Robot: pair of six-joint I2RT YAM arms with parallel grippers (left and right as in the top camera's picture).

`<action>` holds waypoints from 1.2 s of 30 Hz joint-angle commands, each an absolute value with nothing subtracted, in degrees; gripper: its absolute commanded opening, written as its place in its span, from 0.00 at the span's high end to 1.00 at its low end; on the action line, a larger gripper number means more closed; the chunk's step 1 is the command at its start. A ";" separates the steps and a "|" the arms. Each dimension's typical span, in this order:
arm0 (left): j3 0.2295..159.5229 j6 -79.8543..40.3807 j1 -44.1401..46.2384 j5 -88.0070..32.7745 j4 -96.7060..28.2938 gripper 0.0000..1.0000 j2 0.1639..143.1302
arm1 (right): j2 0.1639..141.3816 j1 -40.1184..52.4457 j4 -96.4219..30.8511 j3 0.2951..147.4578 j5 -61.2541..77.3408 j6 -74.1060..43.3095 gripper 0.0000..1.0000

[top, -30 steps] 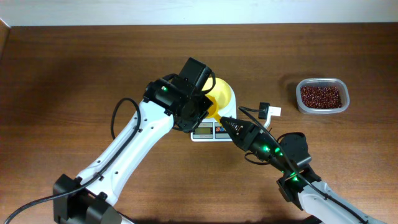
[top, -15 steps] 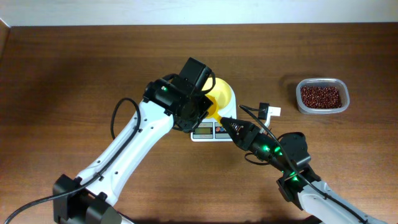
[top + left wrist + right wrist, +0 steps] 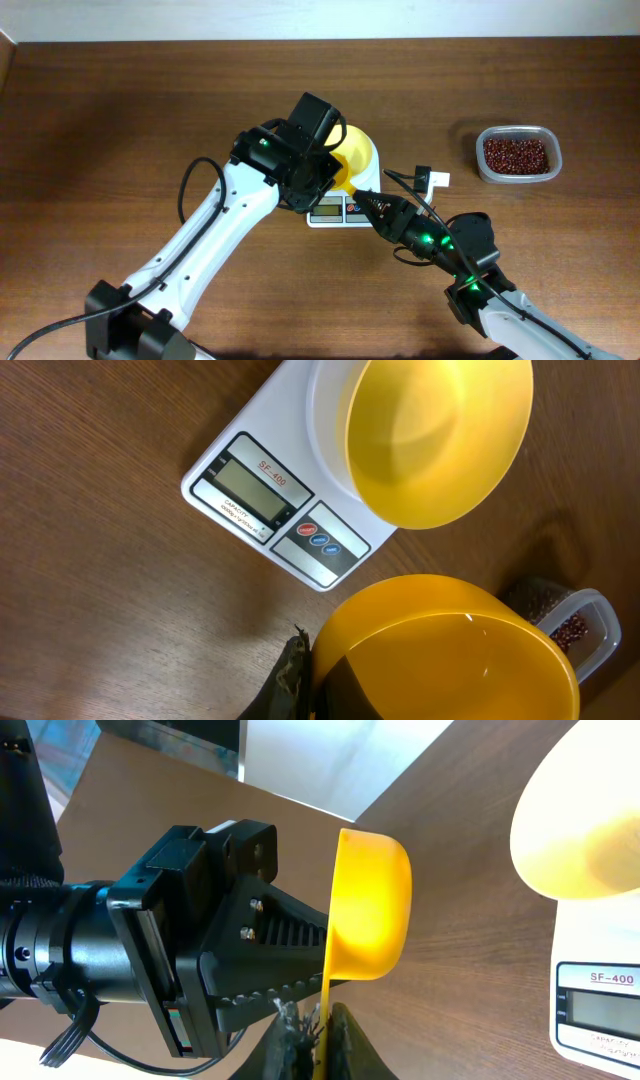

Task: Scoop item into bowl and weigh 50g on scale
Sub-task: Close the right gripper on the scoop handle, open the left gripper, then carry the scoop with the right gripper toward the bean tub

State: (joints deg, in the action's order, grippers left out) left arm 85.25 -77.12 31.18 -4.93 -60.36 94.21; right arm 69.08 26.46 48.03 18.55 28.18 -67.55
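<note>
The pale yellow bowl [image 3: 362,148] stands empty on the white scale [image 3: 335,210], as the left wrist view also shows with the bowl [image 3: 440,440] and the scale [image 3: 270,500]. A yellow scoop [image 3: 345,178] hangs beside the scale, its cup empty. My right gripper [image 3: 362,196] is closing on the scoop's flat handle [image 3: 322,995]. My left gripper [image 3: 330,175] is shut on the wall of the scoop's cup [image 3: 450,650]. The red-brown beans [image 3: 516,154] lie in a clear tub at the right.
The clear tub [image 3: 484,166] stands about a hand's width right of the scale, and its corner shows in the left wrist view [image 3: 600,630]. A small white part of my right gripper's mount shows near the scale. The left arm reaches in from the front left, the right arm from the front right.
</note>
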 commanded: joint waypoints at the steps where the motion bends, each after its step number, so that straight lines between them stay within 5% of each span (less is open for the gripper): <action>1: 85.10 -76.60 31.42 -3.60 -60.05 1.00 94.19 | 68.90 27.05 48.88 19.97 30.87 -68.03 0.90; 12: 85.10 -76.60 31.51 -3.62 -60.31 1.00 94.94 | 68.90 27.05 48.88 19.97 30.83 -68.03 0.96; 14: 85.10 -76.60 31.51 -3.60 -60.31 0.82 94.94 | 68.90 27.05 48.88 19.97 30.76 -68.01 0.96; 18: 85.10 -76.60 31.51 -3.57 -60.34 0.18 94.94 | 68.90 26.98 48.86 19.97 28.12 -67.77 0.96; 25: 85.12 -73.19 30.92 12.32 -60.49 0.08 94.89 | 68.90 26.52 45.54 19.97 25.89 -54.17 0.96; 36: 87.70 -61.04 22.98 12.86 -59.48 0.03 87.44 | 68.84 7.05 47.37 19.97 37.28 -49.76 0.96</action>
